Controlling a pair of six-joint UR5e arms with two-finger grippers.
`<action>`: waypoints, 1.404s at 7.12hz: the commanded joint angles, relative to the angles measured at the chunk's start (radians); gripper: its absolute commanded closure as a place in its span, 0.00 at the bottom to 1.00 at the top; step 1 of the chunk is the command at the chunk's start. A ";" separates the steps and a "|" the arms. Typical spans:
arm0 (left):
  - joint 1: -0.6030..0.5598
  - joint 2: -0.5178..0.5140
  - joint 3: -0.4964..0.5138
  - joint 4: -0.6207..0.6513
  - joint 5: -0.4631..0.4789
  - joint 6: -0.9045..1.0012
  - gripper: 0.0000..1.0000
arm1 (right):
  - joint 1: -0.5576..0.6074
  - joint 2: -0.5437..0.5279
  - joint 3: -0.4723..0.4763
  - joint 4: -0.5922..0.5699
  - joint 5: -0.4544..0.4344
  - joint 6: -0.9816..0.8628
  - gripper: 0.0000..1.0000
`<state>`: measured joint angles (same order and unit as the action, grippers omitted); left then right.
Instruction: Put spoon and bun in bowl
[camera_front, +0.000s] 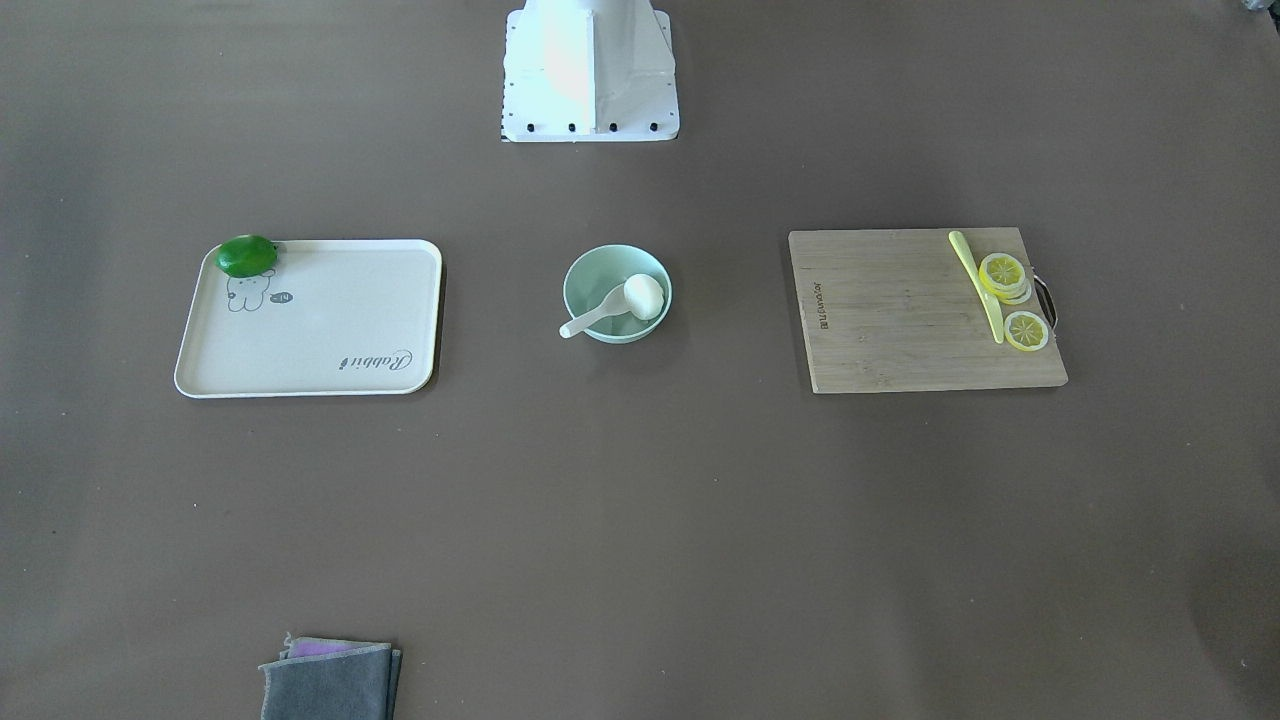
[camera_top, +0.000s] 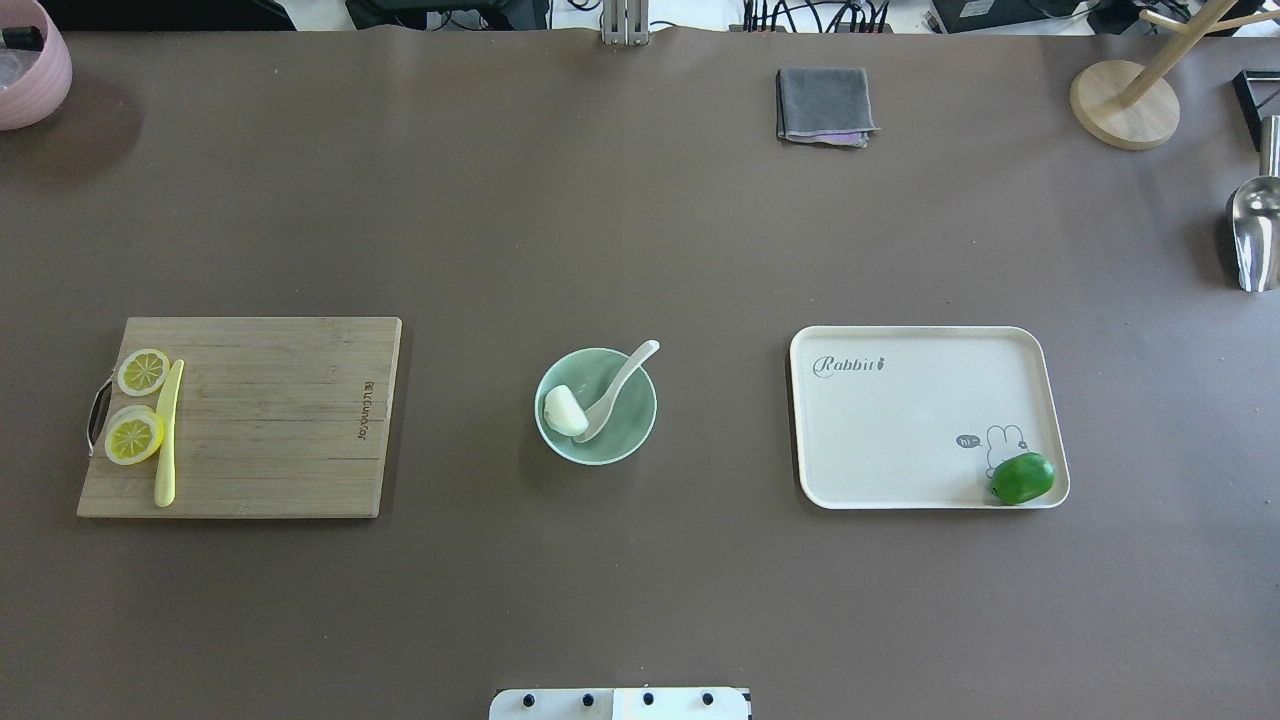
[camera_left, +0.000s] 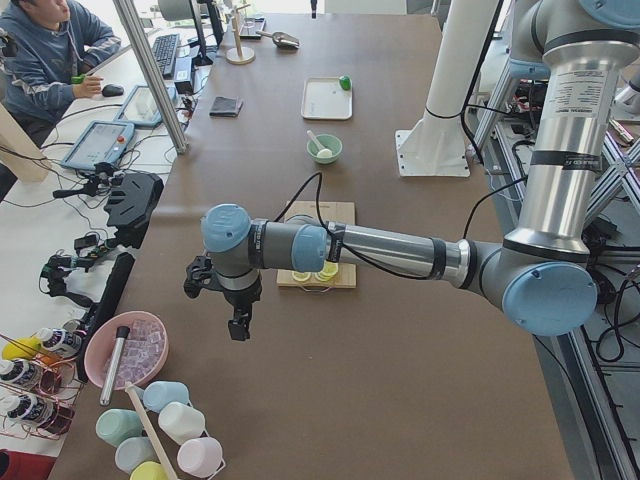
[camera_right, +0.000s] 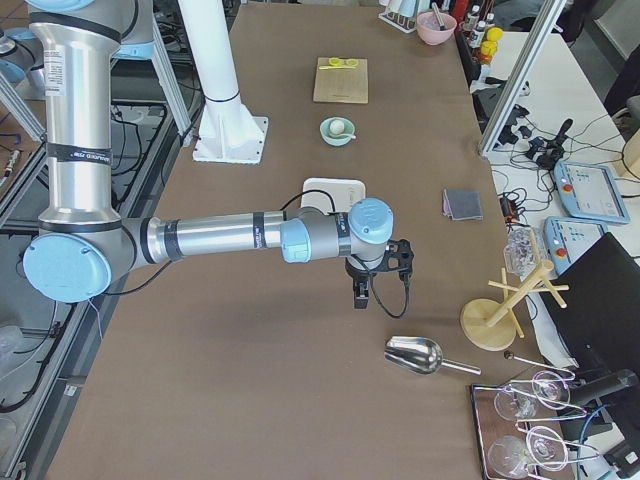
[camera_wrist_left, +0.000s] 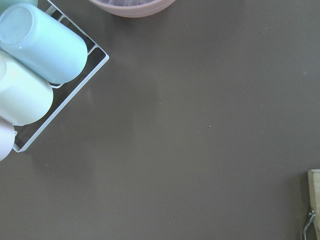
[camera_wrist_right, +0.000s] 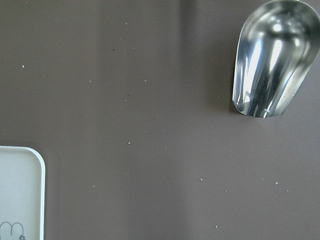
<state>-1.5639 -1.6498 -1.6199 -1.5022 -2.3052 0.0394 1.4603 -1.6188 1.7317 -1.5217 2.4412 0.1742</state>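
Note:
The pale mint-green bowl (camera_top: 628, 436) stands at the table's middle, also in the front view (camera_front: 592, 272). The white bun (camera_top: 565, 410) lies inside it on its side. The white spoon (camera_top: 622, 382) rests in the bowl with its scoop by the bun and its handle over the rim. Both also show in the front view: the bun (camera_front: 644, 296) and the spoon (camera_front: 593, 316). My left gripper (camera_left: 240, 328) hangs over bare table far to the left, near a pink bowl. My right gripper (camera_right: 361, 297) hangs far to the right, near a metal scoop. I cannot tell whether either is open or shut.
A wooden cutting board (camera_top: 280, 420) holds lemon slices (camera_top: 136, 436) and a yellow knife (camera_top: 167, 432). A cream tray (camera_top: 900, 430) holds a green lime (camera_top: 1022, 478). A grey cloth (camera_top: 823, 105), a metal scoop (camera_top: 1255, 230), a wooden stand (camera_top: 1125, 105) and a pink bowl (camera_top: 30, 70) lie at the edges.

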 joint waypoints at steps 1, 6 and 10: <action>-0.001 0.071 -0.041 -0.012 -0.075 -0.001 0.02 | 0.000 0.004 -0.030 0.000 0.004 -0.005 0.00; -0.004 0.091 -0.049 -0.010 -0.108 -0.001 0.02 | 0.009 -0.003 -0.029 0.002 0.010 -0.007 0.00; -0.002 0.091 -0.048 -0.012 -0.100 -0.001 0.02 | 0.009 -0.003 -0.031 0.005 -0.007 -0.009 0.00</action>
<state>-1.5675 -1.5576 -1.6677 -1.5128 -2.4059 0.0383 1.4695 -1.6214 1.7013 -1.5177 2.4375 0.1657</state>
